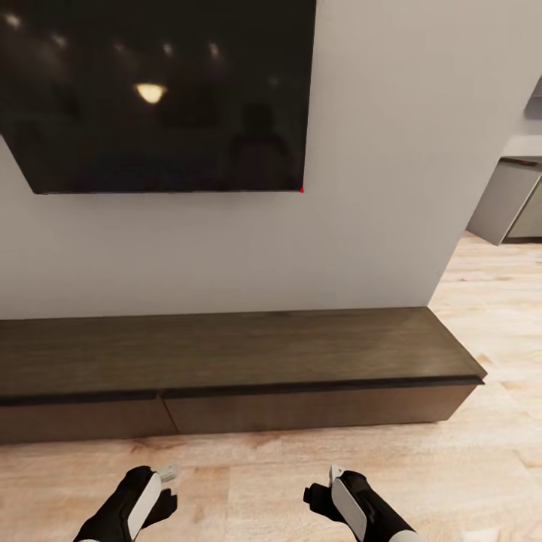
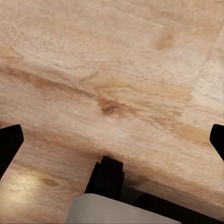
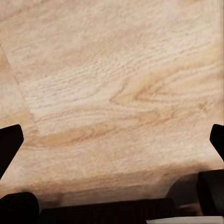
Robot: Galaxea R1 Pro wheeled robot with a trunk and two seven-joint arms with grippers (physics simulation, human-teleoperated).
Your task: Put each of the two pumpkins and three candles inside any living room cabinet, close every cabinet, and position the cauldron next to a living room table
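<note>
The cabinet [image 1: 226,354] is a long low dark brown unit against the white wall, straight ahead of me in the head view. Its two visible drawer fronts [image 1: 316,406] are shut and its top is bare. My left gripper [image 1: 162,489] and right gripper [image 1: 320,493] hang low over the wooden floor, a short way in front of the cabinet. In the left wrist view the left gripper [image 2: 112,140] is open over bare floorboards, with nothing between its fingertips [image 2: 9,142]. The right gripper [image 3: 112,142] is open over the floor too. The pumpkins, candles, cauldron and table are out of view.
A large black television [image 1: 158,90] hangs on the wall above the cabinet. The cabinet's right end [image 1: 470,376] stops at the wall's corner. Beyond that corner, light wood floor [image 1: 497,316] runs towards grey units [image 1: 512,199] at the far right.
</note>
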